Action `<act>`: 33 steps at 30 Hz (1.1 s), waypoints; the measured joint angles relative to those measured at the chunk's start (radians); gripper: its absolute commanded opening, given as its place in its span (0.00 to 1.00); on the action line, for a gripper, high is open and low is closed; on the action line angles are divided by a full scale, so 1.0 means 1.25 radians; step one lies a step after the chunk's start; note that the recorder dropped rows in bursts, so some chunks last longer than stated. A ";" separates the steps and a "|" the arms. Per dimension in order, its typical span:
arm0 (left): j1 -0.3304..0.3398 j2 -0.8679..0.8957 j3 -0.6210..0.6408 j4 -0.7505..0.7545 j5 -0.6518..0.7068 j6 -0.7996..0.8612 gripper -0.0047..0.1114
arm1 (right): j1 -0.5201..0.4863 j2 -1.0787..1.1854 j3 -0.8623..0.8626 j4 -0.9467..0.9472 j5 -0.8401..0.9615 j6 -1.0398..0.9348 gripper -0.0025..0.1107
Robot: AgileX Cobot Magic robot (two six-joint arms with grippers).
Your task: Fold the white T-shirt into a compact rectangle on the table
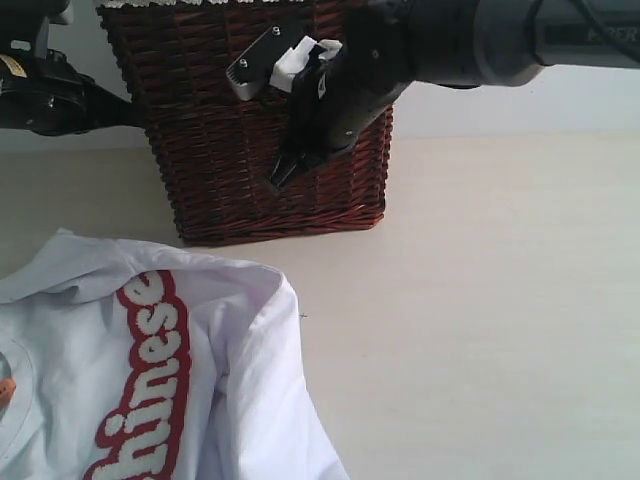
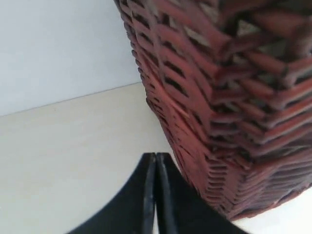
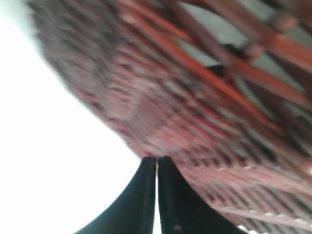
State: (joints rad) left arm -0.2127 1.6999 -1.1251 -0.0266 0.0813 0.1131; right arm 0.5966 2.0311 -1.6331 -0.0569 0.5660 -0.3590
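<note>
White T-shirt (image 1: 150,380) lies rumpled on the table (image 1: 480,320), red lettering up, below and left of the wicker basket (image 1: 210,160), well apart from both claws. Right claw (image 1: 282,175) hangs before the basket's front, tips pressed together, gripping nothing. Left claw (image 2: 156,163) sits near a basket corner, likewise pressed together, empty.

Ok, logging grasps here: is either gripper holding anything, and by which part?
Nothing is held. The left gripper and right gripper are both shut empty near the basket; the shirt lies free on the table.
</note>
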 measured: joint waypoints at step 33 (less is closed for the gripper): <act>-0.116 -0.160 0.440 0.000 -0.052 0.311 0.55 | 0.003 -0.427 0.152 0.248 0.379 -0.151 0.02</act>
State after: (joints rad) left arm -0.3576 1.5002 -0.5747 -0.0266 0.0163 0.5018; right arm 0.6009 1.4976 -1.4433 0.2533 1.0400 -0.5481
